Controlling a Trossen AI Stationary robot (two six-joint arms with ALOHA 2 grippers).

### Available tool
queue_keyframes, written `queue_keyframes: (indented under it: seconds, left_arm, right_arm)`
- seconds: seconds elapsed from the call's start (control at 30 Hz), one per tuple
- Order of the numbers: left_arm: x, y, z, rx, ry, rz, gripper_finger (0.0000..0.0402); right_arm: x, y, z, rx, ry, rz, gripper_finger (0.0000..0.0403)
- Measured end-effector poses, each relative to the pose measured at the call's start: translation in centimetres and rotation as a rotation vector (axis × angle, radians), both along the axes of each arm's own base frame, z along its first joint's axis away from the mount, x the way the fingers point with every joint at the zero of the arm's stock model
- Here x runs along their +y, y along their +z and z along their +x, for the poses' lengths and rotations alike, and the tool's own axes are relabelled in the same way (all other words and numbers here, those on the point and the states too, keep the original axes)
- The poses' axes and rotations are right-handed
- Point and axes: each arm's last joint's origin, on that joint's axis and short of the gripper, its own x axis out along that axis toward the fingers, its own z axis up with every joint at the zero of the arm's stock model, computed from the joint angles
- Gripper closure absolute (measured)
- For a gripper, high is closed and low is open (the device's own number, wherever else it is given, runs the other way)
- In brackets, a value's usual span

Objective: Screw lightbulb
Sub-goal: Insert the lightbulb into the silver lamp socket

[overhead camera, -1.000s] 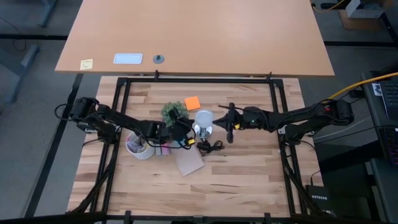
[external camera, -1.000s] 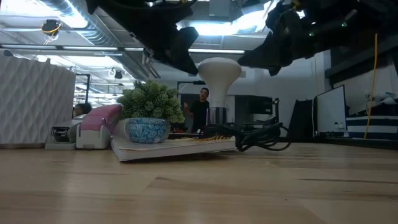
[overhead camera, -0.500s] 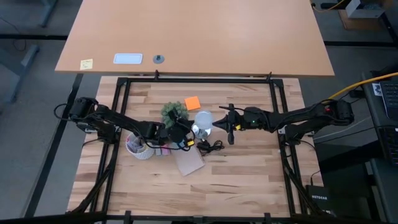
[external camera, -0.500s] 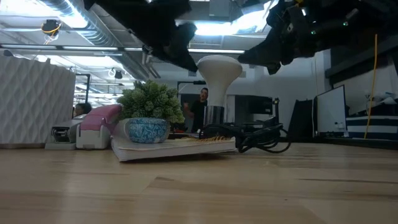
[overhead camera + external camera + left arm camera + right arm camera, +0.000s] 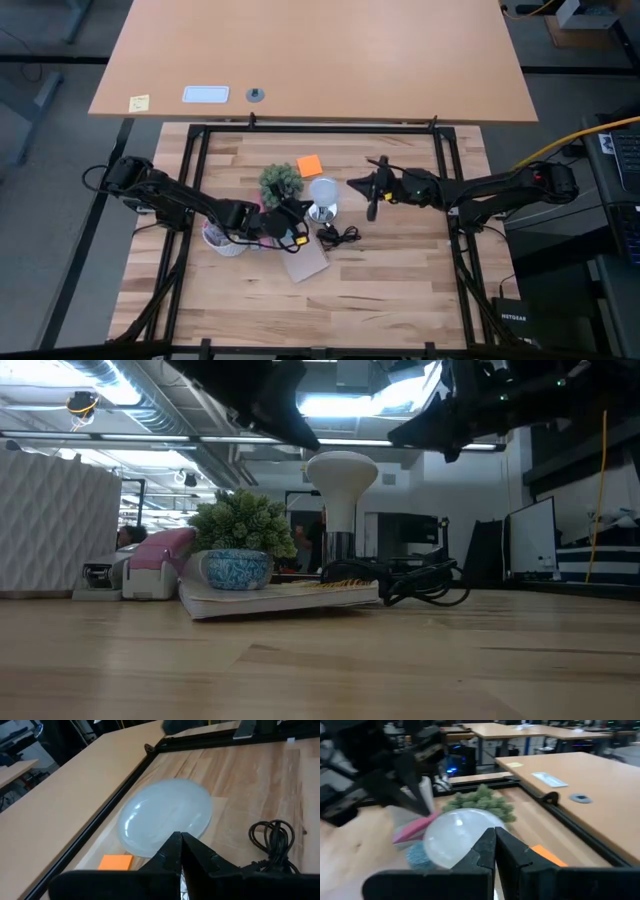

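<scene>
The light wooden table (image 5: 380, 280) has a black frame around it. A bigger tan table (image 5: 320, 55) stands behind, and the room beyond has bright ceiling lights (image 5: 340, 405). On the left, a white cup (image 5: 222, 242) holds small things I cannot make out. The left gripper (image 5: 297, 222) is pinched closed, holding nothing, just beside the frosted white lightbulb (image 5: 324, 192). A blue pot (image 5: 238, 569) holds a green plant (image 5: 243, 523). The lightbulb stands upright mid-table on a shiny silver base (image 5: 340, 547). The right gripper (image 5: 371, 192) is closed too, near the bulb.
</scene>
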Motion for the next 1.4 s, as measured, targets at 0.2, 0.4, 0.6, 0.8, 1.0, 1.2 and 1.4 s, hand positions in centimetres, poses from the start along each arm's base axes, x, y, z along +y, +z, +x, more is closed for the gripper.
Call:
queue_keyframes:
  seconds: [0.2,0.4,0.6,0.8,1.0,1.2,1.4]
  left_arm:
    - [-0.6,0.0,-0.1,0.016,-0.031,0.024,0.0401]
    - [-1.0,0.0,-0.2,0.027,-0.056,0.031,0.0401]
    - [-0.9,0.0,-0.1,0.03,-0.074,0.02,0.0401]
    - [-0.9,0.0,-0.1,0.031,-0.074,0.02,0.0401]
    - [-0.9,-0.1,-0.1,0.034,-0.072,0.02,0.0402]
    - [0.3,-0.6,-0.3,0.054,-0.007,-0.029,0.0401]
    - [1.1,-1.3,-0.7,0.097,0.055,-0.071,0.0401]
  right_arm:
    - [-0.2,0.0,-0.1,0.01,-0.064,-0.04,0.0391]
    - [-0.2,0.0,-0.1,0.016,-0.064,-0.061,0.0391]
    - [-0.2,-0.1,-0.1,0.024,-0.064,-0.06,0.0391]
    - [-0.2,-0.3,-0.1,0.052,-0.063,-0.06,0.0391]
    - [-0.2,-0.4,-0.1,0.067,-0.062,-0.06,0.0391]
    - [-0.2,-0.5,-0.1,0.068,-0.061,-0.059,0.0391]
    - [-0.2,-0.5,-0.1,0.069,-0.061,-0.06,0.0391]
